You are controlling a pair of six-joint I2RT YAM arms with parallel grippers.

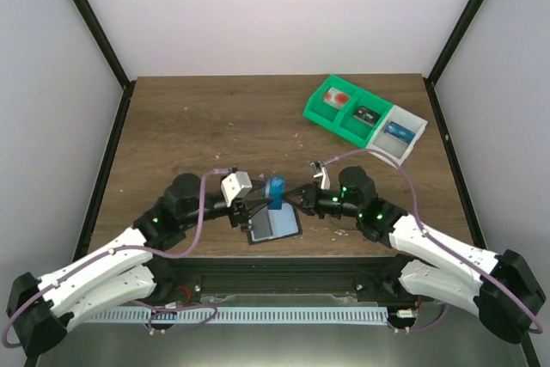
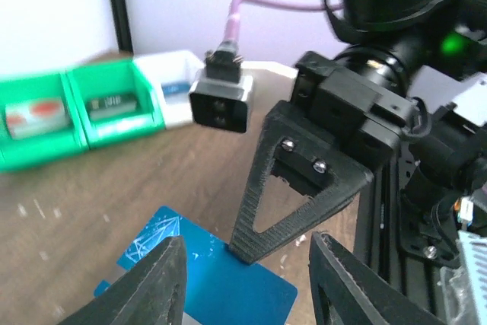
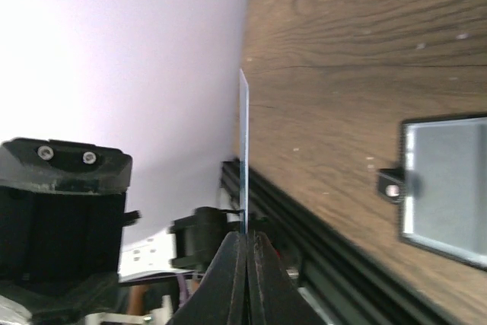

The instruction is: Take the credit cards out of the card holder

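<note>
The right gripper (image 3: 247, 245) is clamped on a blue card (image 3: 243, 150), held on edge at lower centre of the top view. The left gripper (image 2: 247, 287) has its jaws parted, gripping nothing. The card holder (image 1: 275, 225) lies flat on the table (image 1: 189, 126), directly below the card.

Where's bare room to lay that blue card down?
Bare: the brown wooden table's far left, away from the green and white trays, and the right side nearer than them. Crowded: near middle, where the left pincer and right pincer meet by the flat black card holder.
</note>
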